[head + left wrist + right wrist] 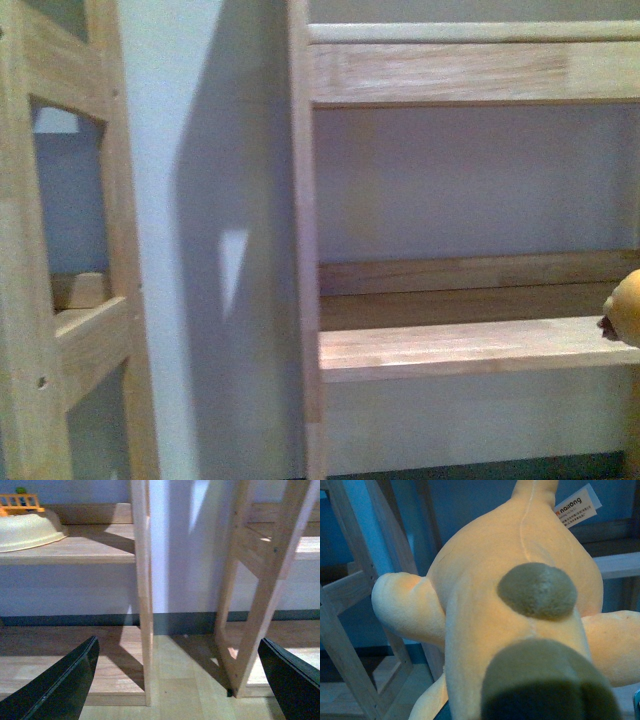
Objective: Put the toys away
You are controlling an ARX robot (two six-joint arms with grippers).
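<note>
One soft, light-looking plush animal (520,630) hangs near the wooden shelf (470,350); pinch its body; right gripper's hold unseen, left gripper (178,641) gapes empty.

Front view: dim, grainy and blue-tinted. A broad soft shadow darkens the pale wall (225,330) from 12 to 6 o'clock, with one small bright patch near centre. The wooden shelf (470,348) at 4 o'clock catches light on its top.

Left wrist view: brighter. Frame shadows stretch across the floor (175,680) toward 6 o'clock, and the dark fingers (65,685) of the left gripper (178,639) are soft blurs at 7 and 5 o'clock.

Right wrist view: the plush toy (485,595) fills the frame, warmly lit, out of focus at 6 o'clock. The background is deep blue.
</note>
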